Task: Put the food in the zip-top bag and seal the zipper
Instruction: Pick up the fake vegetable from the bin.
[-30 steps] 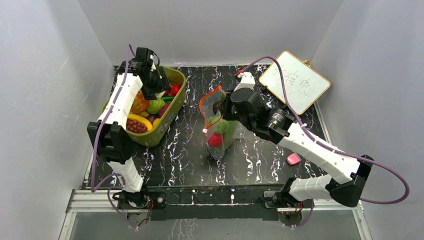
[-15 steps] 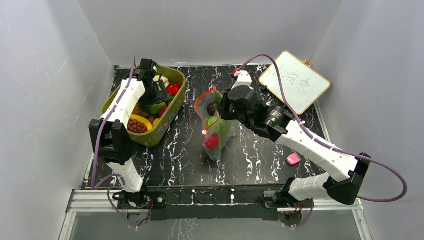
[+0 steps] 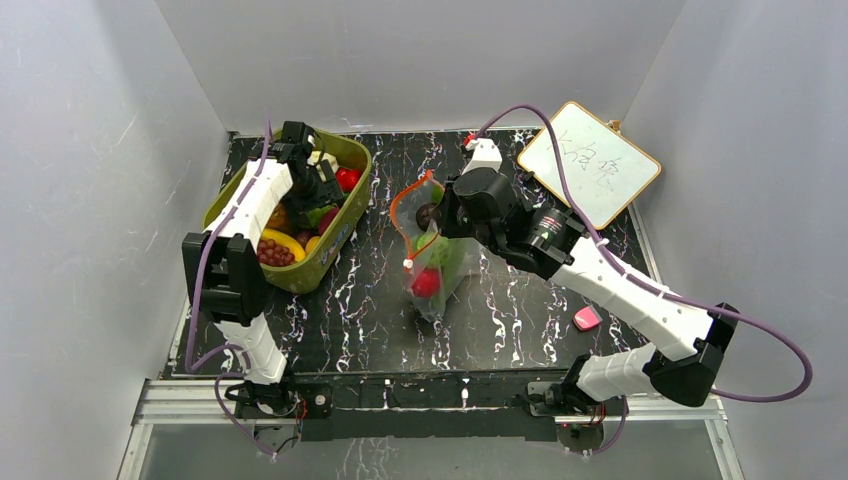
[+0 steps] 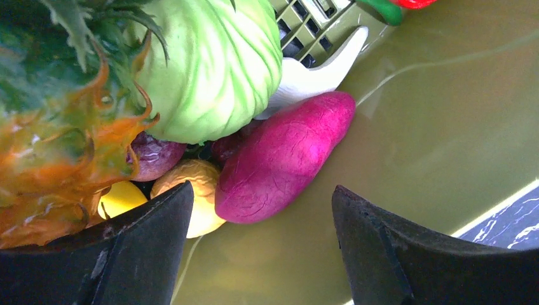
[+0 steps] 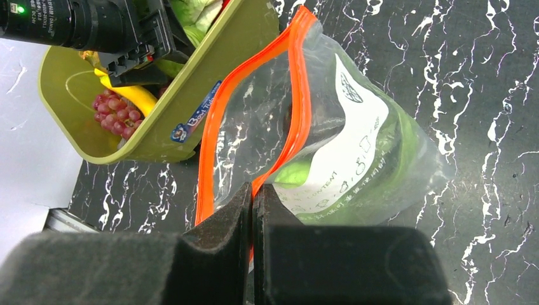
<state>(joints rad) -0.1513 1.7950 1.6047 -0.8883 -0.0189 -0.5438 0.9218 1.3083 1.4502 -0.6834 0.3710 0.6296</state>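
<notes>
Left gripper (image 4: 262, 189) is hanging wide open and empty inside one olive-green oval plastic tub (image 4: 419, 127), its jaws straddling one magenta oval toy root (image 4: 283, 159) just beside one pale green plastic cabbage (image 4: 210, 70). Closing here is risking a slip off the smooth root, or a nip of the cabbage too. Right of the tub, one clear crinkly zip-top bag (image 5: 362, 152) is hanging above the black marbled table (image 3: 520, 310), holding one red round fruit (image 3: 428, 283) and green pieces (image 5: 293, 173). Right gripper (image 5: 252, 197) is clamping tight on its red-orange zipper strip (image 5: 297, 95); a lost pinch is likely to collapse the mouth. One white wood-framed board (image 3: 588, 163) is lying far right
</notes>
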